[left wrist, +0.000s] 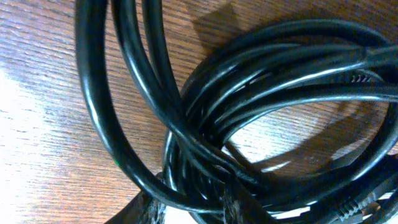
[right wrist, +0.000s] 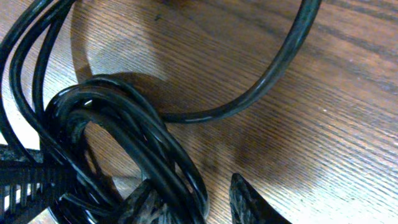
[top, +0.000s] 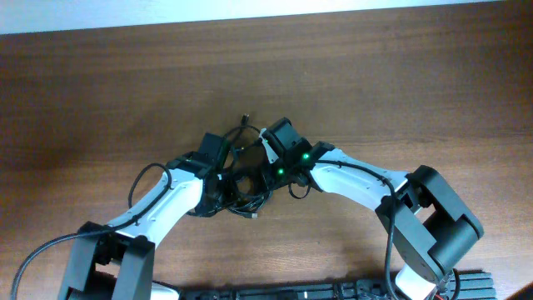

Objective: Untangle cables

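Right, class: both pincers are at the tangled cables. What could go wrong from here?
The cables loop over one another, so a pull may tighten the tangle. The right pincer sits beside several strands and might grab more than one. The left pincer is close by; the two could collide.

Overhead looks straight down on the table (top: 125, 83); both wrist cameras face down, close above the same cables (top: 244, 187).

We're seeing white moulded arm links (top: 171, 200), black joint housings (top: 437, 221), two green LEDs (top: 306, 156) glowing at the right wrist, thick black wire (top: 50, 243) by the left base, and a dark ribbed-finger right gripper (right wrist: 193, 200).
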Motion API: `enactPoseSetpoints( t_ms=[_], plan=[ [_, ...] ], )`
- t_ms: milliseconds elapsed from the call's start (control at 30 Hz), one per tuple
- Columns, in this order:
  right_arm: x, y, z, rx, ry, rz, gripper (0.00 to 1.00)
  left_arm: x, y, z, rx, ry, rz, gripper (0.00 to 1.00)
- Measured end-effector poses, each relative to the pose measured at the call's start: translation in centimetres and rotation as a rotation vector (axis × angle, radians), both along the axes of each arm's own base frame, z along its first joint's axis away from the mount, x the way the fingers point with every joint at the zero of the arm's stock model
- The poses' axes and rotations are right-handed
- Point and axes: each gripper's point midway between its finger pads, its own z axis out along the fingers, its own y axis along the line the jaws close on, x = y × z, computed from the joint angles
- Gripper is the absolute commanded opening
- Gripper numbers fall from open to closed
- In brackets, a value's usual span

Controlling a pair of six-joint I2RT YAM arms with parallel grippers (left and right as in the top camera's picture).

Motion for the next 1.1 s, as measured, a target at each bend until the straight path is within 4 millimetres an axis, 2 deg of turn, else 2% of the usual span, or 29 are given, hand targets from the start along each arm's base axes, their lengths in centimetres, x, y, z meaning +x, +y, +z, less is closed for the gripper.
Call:
enactPoseSetpoints(
  t_ms=[33, 167, 233, 300, 333, 367, 400, 467, 500, 533, 633, 667, 733, 767, 800, 833, 867, 900, 933, 967, 1033, 1100],
  plan=[
    [-0.2, 0.1, 0.0, 0.001, 0.003, 0.008, 0.04, 0.1, -0.1, 0.2, -0.004, -0.004, 0.003, 0.0],
    [-0.5, 0.2, -0.1, 0.003, 0.016, 0.014, 0.04, 1.0, -0.1, 0.7, 0.011, -0.019, -0.005, 0.0],
    [-1.0, -1.0, -0.5, -0.017, 0.075, -0.025, 0.04, 2.0, -0.2, 1.7, 0.015, -0.047, -0.042, 0.0],
    [-0.9, -2.9, -0.6, -0.011, 0.175, -0.114, 0.04, 3.3, -0.5, 4.0, -0.008, -0.117, -0.09, 0.0],
    [-0.5, -4.8, -0.5, -0.001, 0.251, -0.194, 0.04, 4.1, -0.6, 5.4, -0.028, -0.171, -0.111, 0.0],
    [-0.3, -6.8, -0.7, -0.024, 0.293, -0.257, 0.04, 4.8, -0.2, 7.8, -0.037, -0.263, -0.146, 0.0],
    [-0.1, -8.4, -0.9, -0.025, 0.332, -0.307, 0.07, 5.3, 0.5, 9.3, -0.034, -0.328, -0.151, 0.0],
    [0.7, -10.3, -0.4, 0.05, 0.38, -0.344, 0.12, 6.2, 1.2, 12.6, -0.03, -0.469, -0.198, 0.0],
    [0.8, -10.4, 0.0, 0.088, 0.396, -0.338, 0.11, 6.1, 1.3, 13.4, -0.026, -0.505, -0.23, 0.0],
    [0.8, -10.9, 0.4, 0.134, 0.412, -0.325, 0.04, 6.2, 1.4, 13.8, -0.013, -0.522, -0.255, 0.0],
    [0.9, -13.0, 1.2, 0.155, 0.422, -0.346, 0.04, 6.7, 3.1, 13.8, 0.075, -0.54, -0.281, 0.0],
    [0.7, -14.1, 1.4, 0.133, 0.424, -0.367, 0.04, 6.9, 4.0, 13.8, 0.106, -0.544, -0.258, 0.0],
    [1.1, -16.8, 2.1, 0.111, 0.401, -0.43, 0.08, 7.8, 7.9, 15.1, 0.17, -0.584, -0.109, 0.0],
    [1.3, -17.3, 2.4, 0.125, 0.389, -0.426, 0.12, 8.4, 7.9, 16.2, 0.126, -0.632, -0.091, 0.13],
    [1.5, -17.3, 2.6, 0.149, 0.376, -0.409, 0.13, 9.1, 6.7, 17.5, 0.047, -0.696, -0.128, 0.39],
    [1.6, -16.9, 2.9, 0.174, 0.363, -0.373, 0.14, 9.2, 4.9, 18.5, -0.044, -0.735, -0.204, 0.93],
    [1.5, -16.2, 3.2, 0.193, 0.351, -0.331, 0.16, 8.5, 2.0, 19.3, -0.168, -0.766, -0.353, 0.99],
    [1.3, -15.7, 3.3, 0.2, 0.349, -0.309, 0.18, 7.7, -0.1, 19.8, -0.256, -0.778, -0.45, 0.99],
    [1.2, -15.3, 3.3, 0.203, 0.345, -0.289, 0.19, 7.2, -1.3, 20.0, -0.305, -0.787, -0.511, 0.99],
    [1.1, -15.0, 3.4, 0.207, 0.343, -0.271, 0.29, 6.9, -1.8, 20.1, -0.325, -0.787, -0.537, 0.99],
    [1.0, -14.8, 3.5, 0.212, 0.342, -0.262, 0.56, 7.0, -1.9, 19.8, -0.319, -0.782, -0.554, 0.99],
    [1.1, -14.8, 3.5, 0.213, 0.34, -0.259, 0.66, 7.5, -0.9, 19.0, -0.259, -0.76, -0.509, 0.99]
  ],
)
